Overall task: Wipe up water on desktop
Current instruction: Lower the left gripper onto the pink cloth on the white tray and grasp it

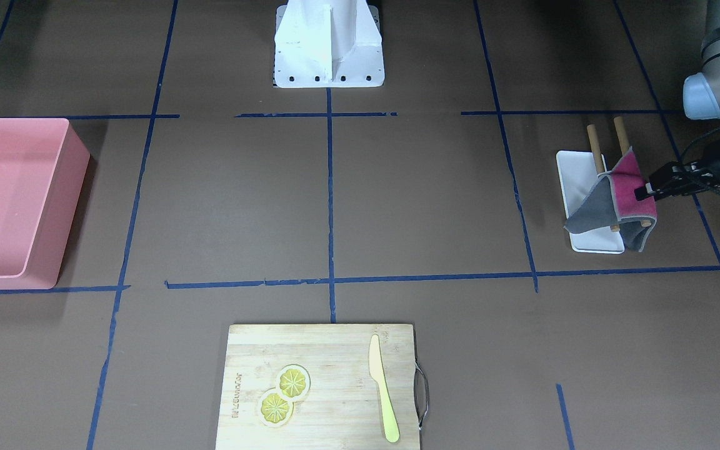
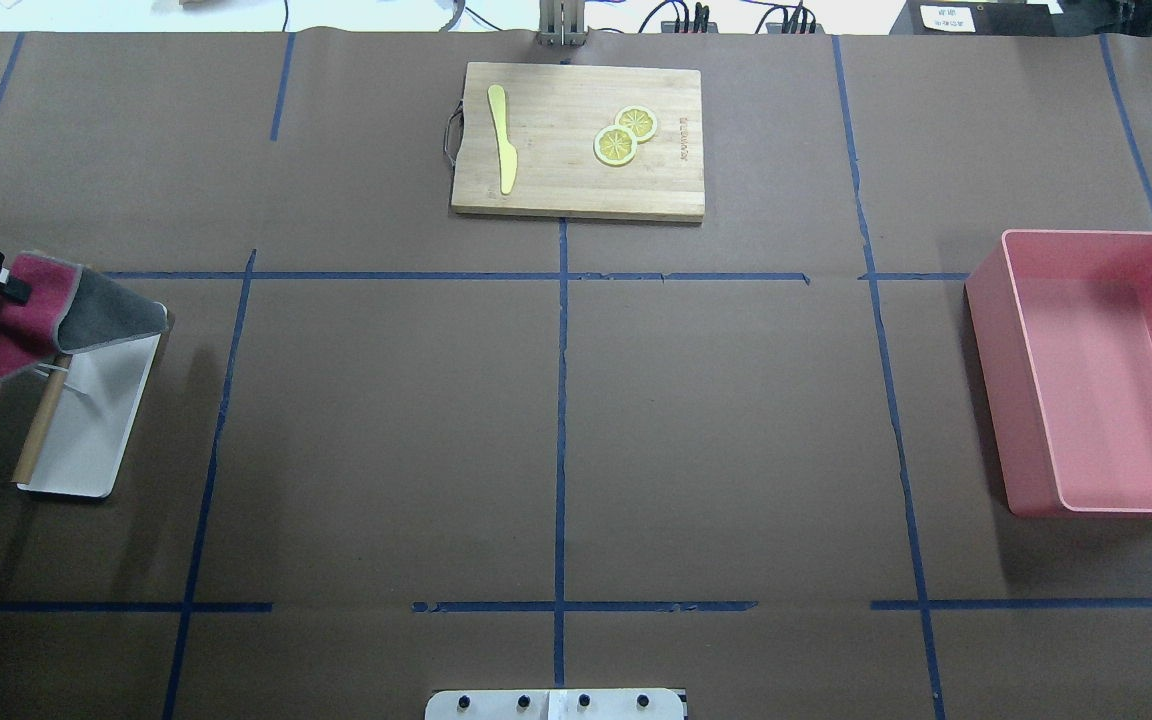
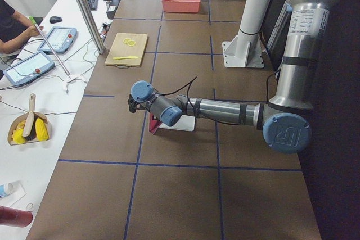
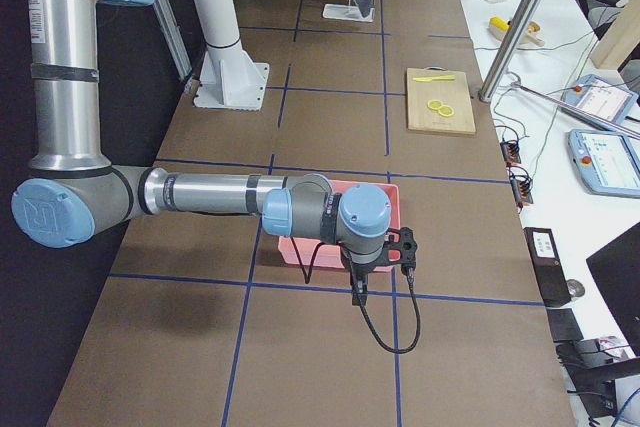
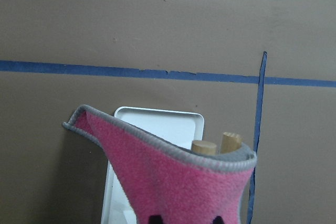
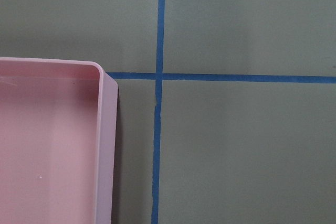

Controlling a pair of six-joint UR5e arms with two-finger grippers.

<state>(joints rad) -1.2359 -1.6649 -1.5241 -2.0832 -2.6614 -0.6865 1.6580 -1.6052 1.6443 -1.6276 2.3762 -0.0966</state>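
A pink and grey cloth (image 1: 588, 212) hangs over two wooden pegs (image 1: 594, 147) of a white rack (image 1: 575, 172) on the dark-brown desktop (image 1: 422, 200). My left gripper (image 1: 642, 190) is closing on the cloth's pink edge at the peg tops; the overhead view shows it (image 2: 14, 288) at the table's left edge. In the left wrist view the cloth (image 5: 173, 182) fills the bottom, with black fingertips (image 5: 152, 217) pressed on it. My right gripper (image 4: 357, 273) shows only in the exterior right view, beside the pink bin; it is open. I see no water.
A pink bin (image 2: 986, 290) stands on the robot's right side of the desktop (image 2: 386, 420). A bamboo cutting board (image 2: 556, 180) with a yellow knife (image 2: 503, 140) and two lemon slices (image 2: 624, 135) lies at the far edge. The white robot base (image 1: 329, 50) is at the near centre.
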